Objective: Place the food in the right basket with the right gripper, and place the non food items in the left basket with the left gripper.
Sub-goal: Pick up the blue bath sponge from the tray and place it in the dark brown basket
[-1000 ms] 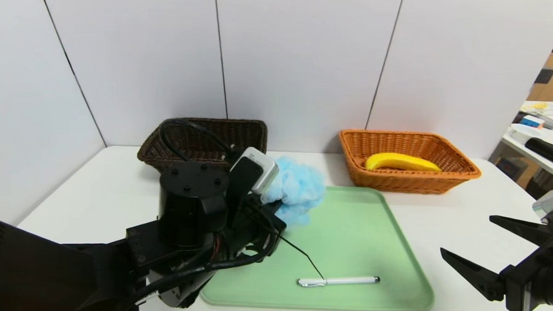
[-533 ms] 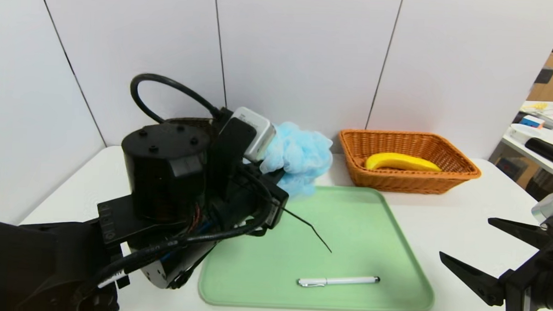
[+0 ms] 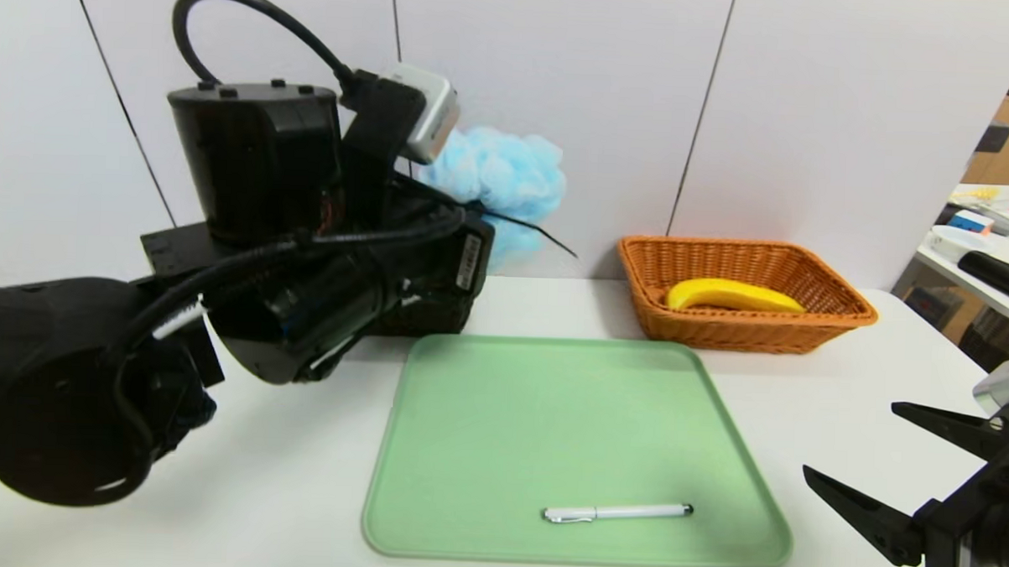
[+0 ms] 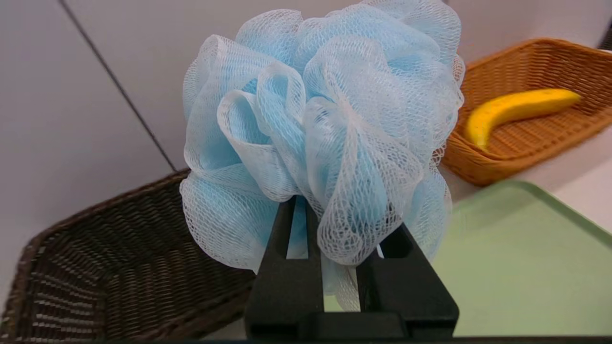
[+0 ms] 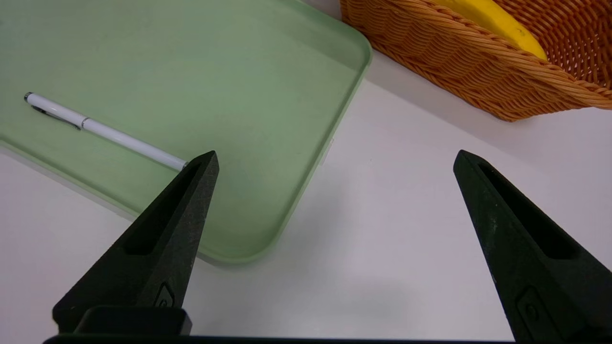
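Bath pouf (image 4: 325, 124): held by left gripper (image 4: 318, 210)

The left gripper is closed on the light-blue mesh pouf, with the mesh bunched between its nearly shut fingers. The pouf is raised clear of the surface (image 3: 843, 430), near the dark basket (image 4: 158, 277). In the head view, the left arm hides most of that basket.

The green tray (image 3: 550, 419) lies on the surface in front of the two baskets. A white pen (image 3: 618, 512) with a silver clip and black tip rests on the tray, near its front edge.

The banana (image 3: 731, 296) lies inside the orange basket (image 3: 746, 334). The right gripper (image 3: 847, 436) is parked beside the tray's right side, its fingers wide open and holding nothing.
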`<state>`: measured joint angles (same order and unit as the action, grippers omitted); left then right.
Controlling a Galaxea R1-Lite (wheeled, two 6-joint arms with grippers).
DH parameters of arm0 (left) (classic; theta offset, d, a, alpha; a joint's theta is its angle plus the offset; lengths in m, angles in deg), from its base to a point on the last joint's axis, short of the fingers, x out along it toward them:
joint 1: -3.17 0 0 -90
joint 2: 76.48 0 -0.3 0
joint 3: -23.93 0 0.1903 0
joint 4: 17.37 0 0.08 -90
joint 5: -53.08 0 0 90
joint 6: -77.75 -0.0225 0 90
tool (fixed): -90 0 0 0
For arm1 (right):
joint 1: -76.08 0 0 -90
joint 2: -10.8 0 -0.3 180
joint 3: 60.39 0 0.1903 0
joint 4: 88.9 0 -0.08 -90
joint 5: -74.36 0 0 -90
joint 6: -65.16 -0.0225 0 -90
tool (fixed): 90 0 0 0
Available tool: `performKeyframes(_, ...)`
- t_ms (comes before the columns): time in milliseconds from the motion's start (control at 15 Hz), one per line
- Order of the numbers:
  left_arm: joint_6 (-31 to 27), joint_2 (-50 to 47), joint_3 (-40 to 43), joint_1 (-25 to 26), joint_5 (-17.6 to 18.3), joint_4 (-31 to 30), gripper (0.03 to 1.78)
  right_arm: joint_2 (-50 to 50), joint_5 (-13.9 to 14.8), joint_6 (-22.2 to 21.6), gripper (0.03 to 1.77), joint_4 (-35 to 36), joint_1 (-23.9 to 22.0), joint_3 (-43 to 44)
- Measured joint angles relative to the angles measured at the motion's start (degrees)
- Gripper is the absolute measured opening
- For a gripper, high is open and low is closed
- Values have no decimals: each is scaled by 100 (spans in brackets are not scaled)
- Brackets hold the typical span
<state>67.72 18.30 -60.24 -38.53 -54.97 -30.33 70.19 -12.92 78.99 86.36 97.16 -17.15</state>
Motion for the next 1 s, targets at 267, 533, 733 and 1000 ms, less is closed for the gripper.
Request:
performKeyframes(267, -5, 229, -697, 852, 43, 435, 24, -13, 0, -2, 169, -11, 17, -4)
performKeyframes(533, -5, 563, -1108, 1523, 102, 941, 24, -22, 0, -2, 169, -2, 24, -39)
performKeyframes(733, 4, 707, -1292, 1707, 108, 1390, 24, -74, 0, 1, 169, -24, 45, -80)
performKeyframes(1000, 17, 773, -1406, 1790, 45, 1949, 24, -184, 2, 10, 169, -38, 52, -124)
